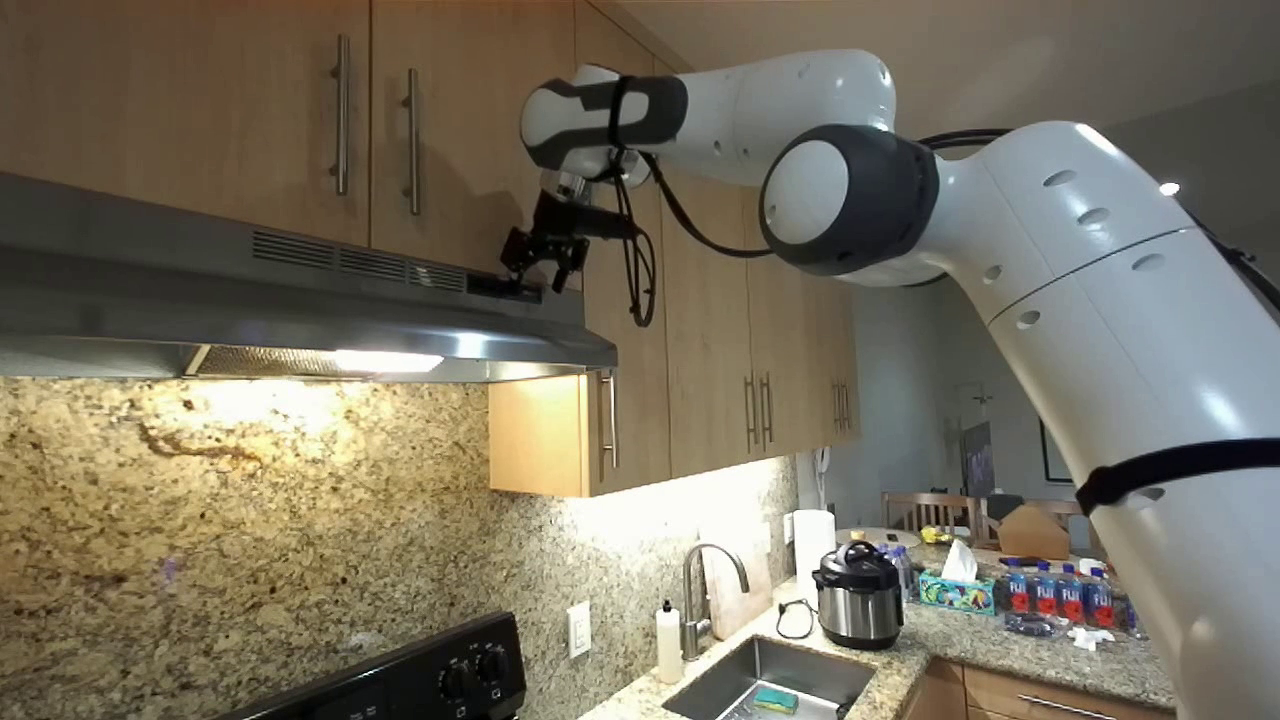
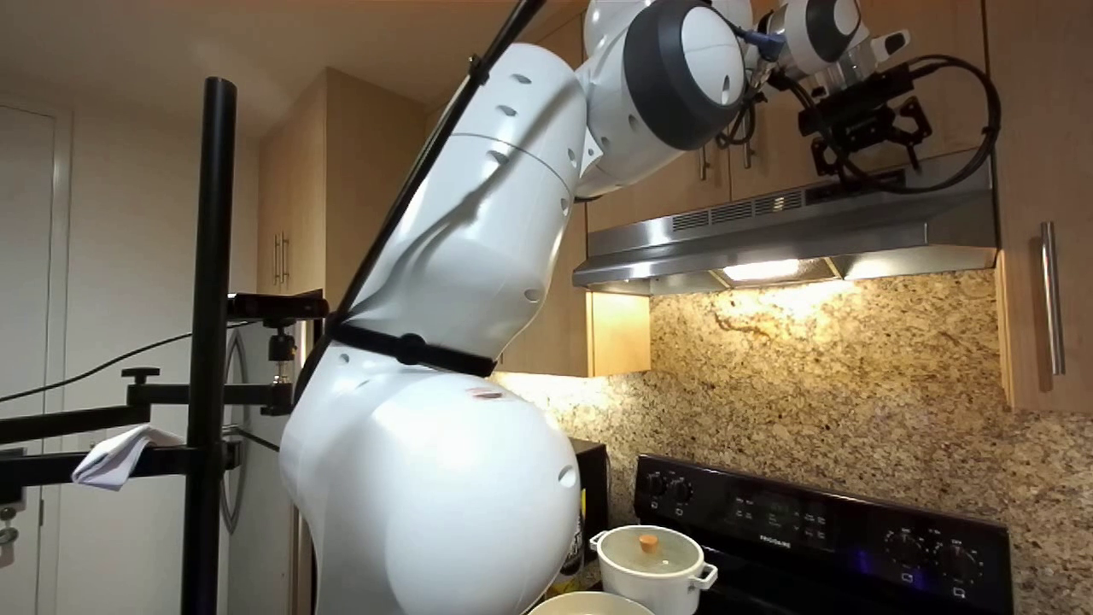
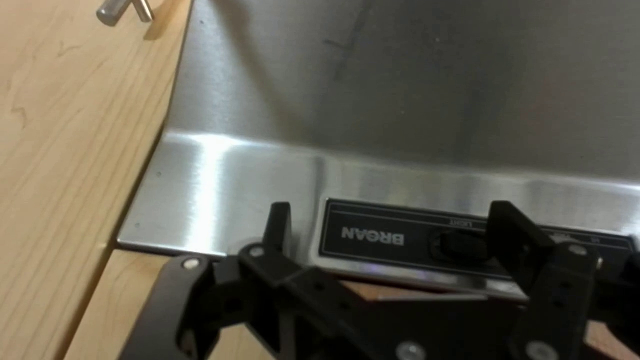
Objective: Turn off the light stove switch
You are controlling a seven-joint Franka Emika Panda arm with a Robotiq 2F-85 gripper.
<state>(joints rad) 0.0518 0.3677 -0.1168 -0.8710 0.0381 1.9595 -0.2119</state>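
"The black, two-fingered metal hand (image 3: 391,204) is spread apart, grasping nothing, at the long, flat grey steel range hood (image 3: 400,100). What's the target?"

"In the wrist view, the small, rounded black light switch (image 3: 462,245) shows between the fingers, close by one; I can't tell whether they touch."

"Is the job done?"

"No. The warm yellowish-white lamp (image 1: 388,361) glows beneath the hood."

"How would you press?"

"I'd bring the fingers together first, centre the joined tips on the switch, and push gently, square on. I can't make out which side means off."

"The risk?"

"Probably skidding along the narrow black control panel (image 3: 420,225) and knocking whatever lies behind the nearer finger."
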